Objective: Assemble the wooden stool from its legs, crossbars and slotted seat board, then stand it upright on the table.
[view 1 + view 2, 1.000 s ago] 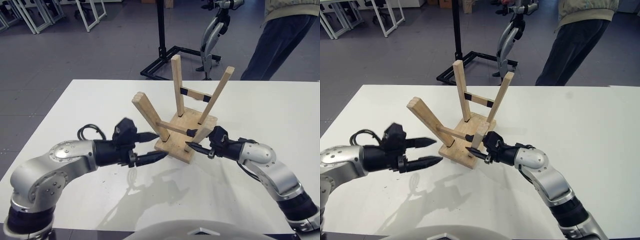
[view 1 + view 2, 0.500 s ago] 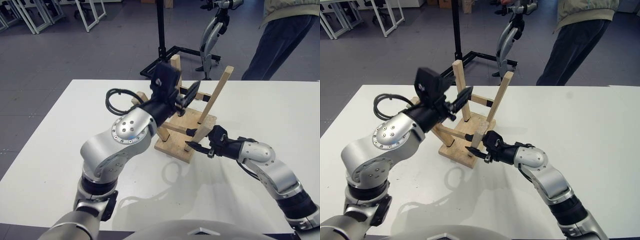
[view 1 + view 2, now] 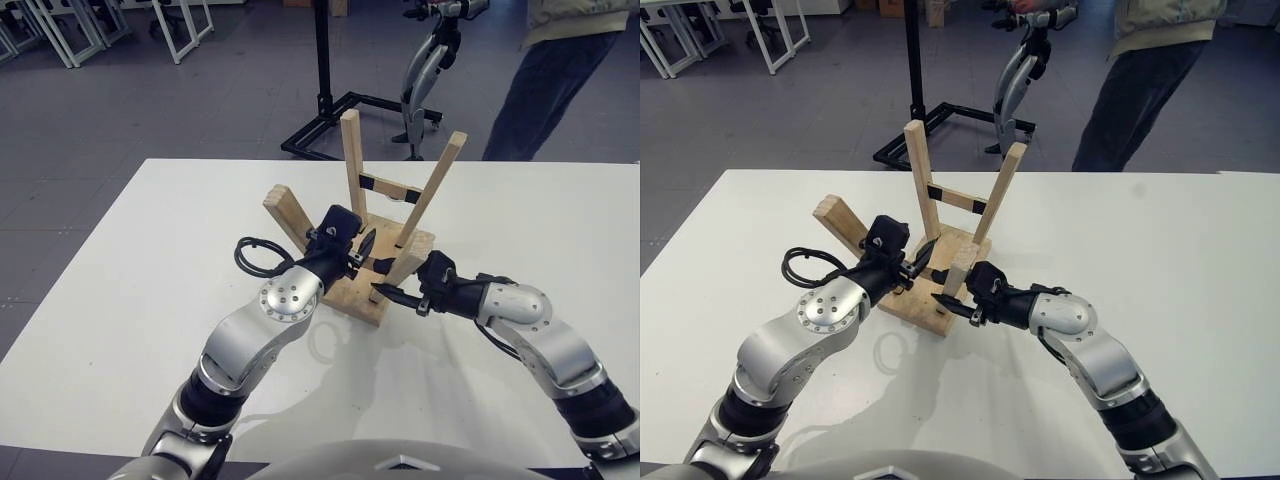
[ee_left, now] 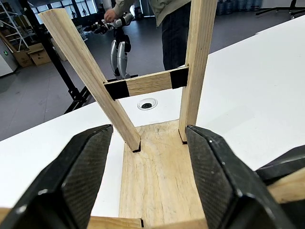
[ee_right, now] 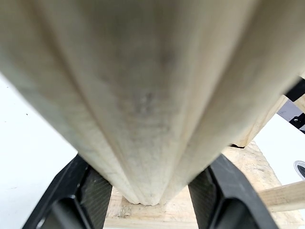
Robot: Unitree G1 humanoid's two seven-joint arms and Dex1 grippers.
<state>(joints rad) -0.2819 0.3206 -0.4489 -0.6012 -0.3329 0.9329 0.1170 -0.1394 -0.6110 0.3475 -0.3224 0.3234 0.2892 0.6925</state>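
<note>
Four legs point up from the slotted seat board (image 3: 352, 300), lying inverted mid-frame on the white table (image 3: 130, 300); right gripper (image 3: 385, 278) clamps the near-right leg (image 3: 408, 264), likely steadying its joint, while left gripper (image 3: 358, 252) hangs half open above the near crossbar (image 4: 114, 223).

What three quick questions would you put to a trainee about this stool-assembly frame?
1. True or false: the seat board lies flat on the table.
2. What does the right gripper hold?
A. nothing
B. the near-right leg
C. the seat board
3. Fill in: the left gripper, above the seat board, is ____ (open or shut).

Key: 1 true; 2 B; 3 open.
</note>
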